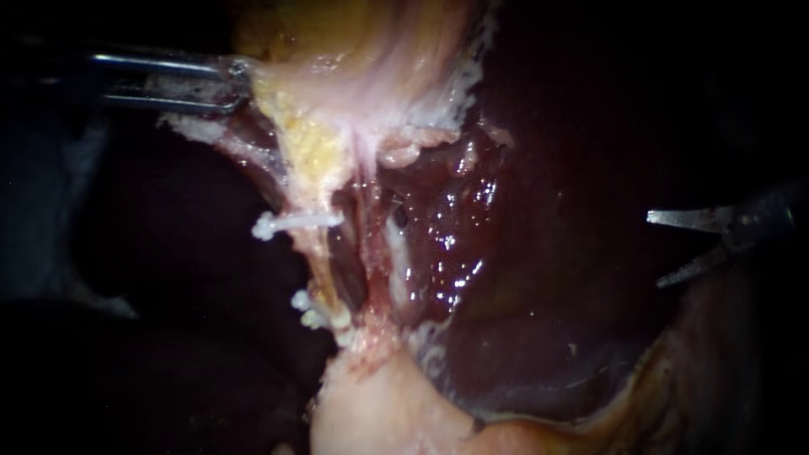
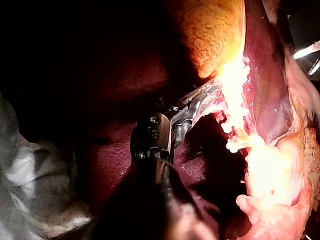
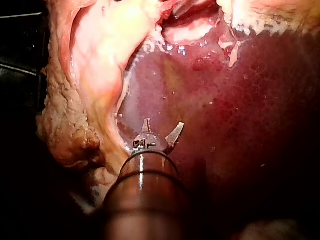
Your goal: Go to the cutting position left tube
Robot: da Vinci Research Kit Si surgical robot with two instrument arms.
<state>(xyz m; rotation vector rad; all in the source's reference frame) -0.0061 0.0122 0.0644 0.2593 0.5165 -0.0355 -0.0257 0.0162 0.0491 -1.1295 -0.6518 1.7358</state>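
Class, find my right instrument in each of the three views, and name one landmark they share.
Endoscope view: right instrument enters from the right, jaws open, over the liver.
Left wrist view: right instrument far ahead of the left instrument, whose jaws grip pale tissue, beyond the liver.
Right wrist view: right instrument, jaws open over the liver.
Shared landmark: the liver.

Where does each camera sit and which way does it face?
Endoscope: close in, facing the clipped tube; left instrument enters left, right instrument right.
Left wrist: on left arm, along its instrument toward pale tissue it grips.
Right wrist: on right arm, along its instrument over the liver.
Both wrist views show liver.
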